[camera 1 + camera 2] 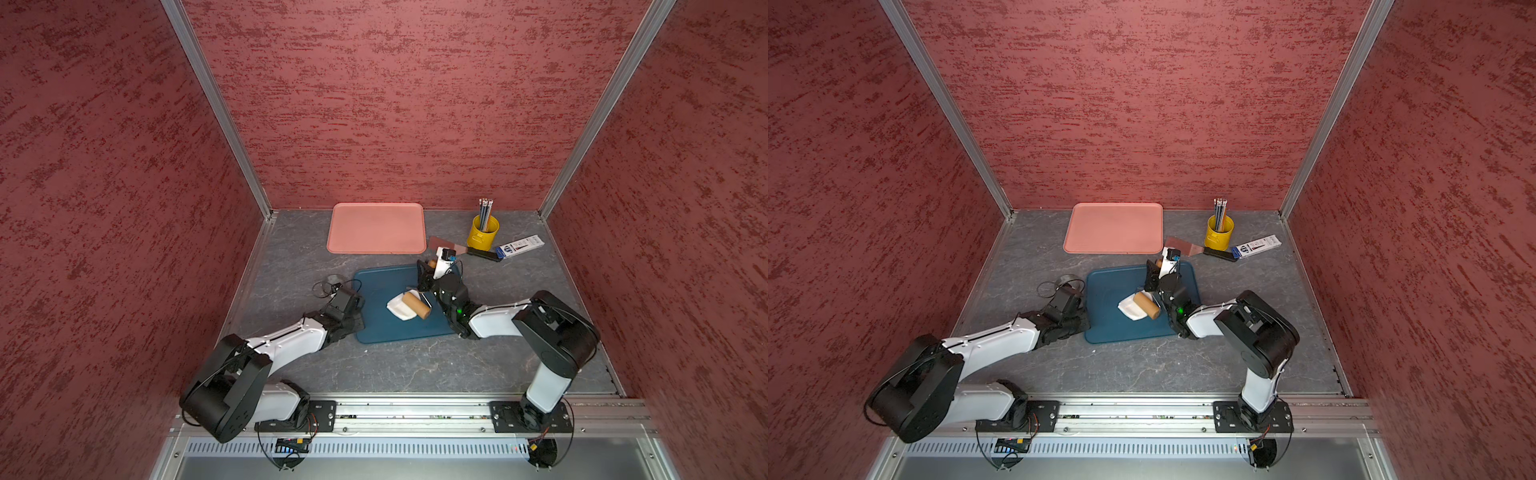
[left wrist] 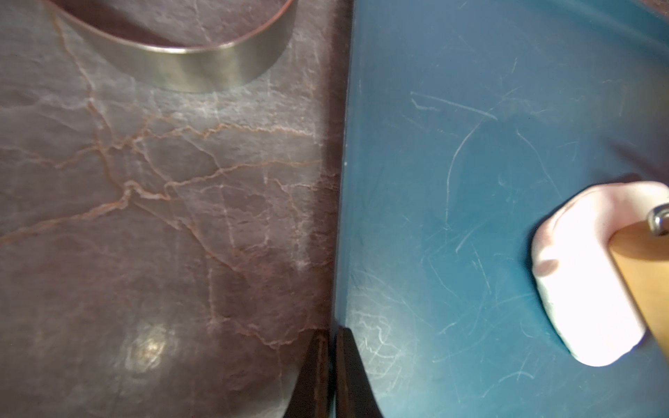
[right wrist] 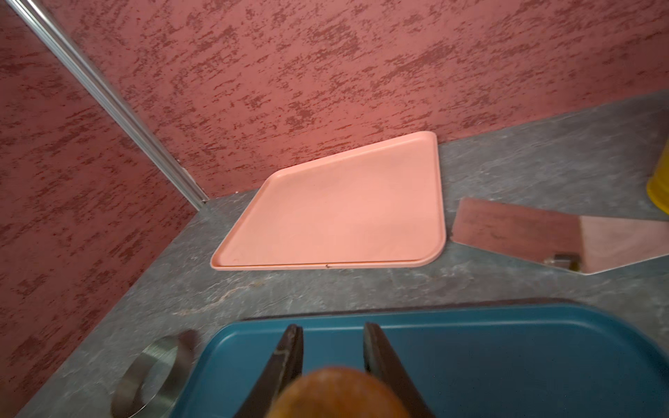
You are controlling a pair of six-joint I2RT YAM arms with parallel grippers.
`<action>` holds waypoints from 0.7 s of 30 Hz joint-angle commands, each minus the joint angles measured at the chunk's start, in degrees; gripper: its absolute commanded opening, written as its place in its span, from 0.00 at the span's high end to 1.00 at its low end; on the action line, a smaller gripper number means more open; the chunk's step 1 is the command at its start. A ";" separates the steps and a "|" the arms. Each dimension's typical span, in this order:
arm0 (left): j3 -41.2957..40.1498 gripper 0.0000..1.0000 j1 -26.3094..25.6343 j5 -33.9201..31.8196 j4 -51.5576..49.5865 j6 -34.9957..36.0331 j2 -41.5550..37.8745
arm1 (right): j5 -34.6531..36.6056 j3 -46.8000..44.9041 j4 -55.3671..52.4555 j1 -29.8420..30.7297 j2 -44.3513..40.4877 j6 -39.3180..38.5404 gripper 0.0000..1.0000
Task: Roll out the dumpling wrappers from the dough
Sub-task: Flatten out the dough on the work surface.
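The dough is a flattened white slab in the middle of the blue tray. A wooden roller lies across the dough's right side, and the left wrist view shows it on the dough. My right gripper is shut on the roller's brown handle, above the tray's far part. My left gripper is at the tray's left edge, with its jaws shut on the tray's rim. The dumpling wrappers are out of view.
A pink tray lies at the back. A metal ring cutter sits left of the blue tray. At the back right are a yellow cup of pencils, a scraper and a pencil box.
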 commanded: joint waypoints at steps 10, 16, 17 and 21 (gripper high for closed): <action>-0.66 1.00 0.38 -2.42 0.87 -1.47 -0.88 | 1.17 -2.56 -14.22 -3.16 5.57 -4.79 1.00; -1.48 1.00 0.30 -2.50 1.73 -1.28 -1.34 | 0.65 -4.35 -8.03 -2.31 4.00 -8.25 1.00; -1.32 1.00 0.29 -2.42 1.68 -1.19 -1.12 | -2.02 -4.57 -6.70 -0.30 4.34 -7.93 1.00; -1.14 1.00 0.29 -2.15 2.19 -1.08 -0.42 | -9.73 -4.29 -4.70 6.95 6.66 -5.32 1.00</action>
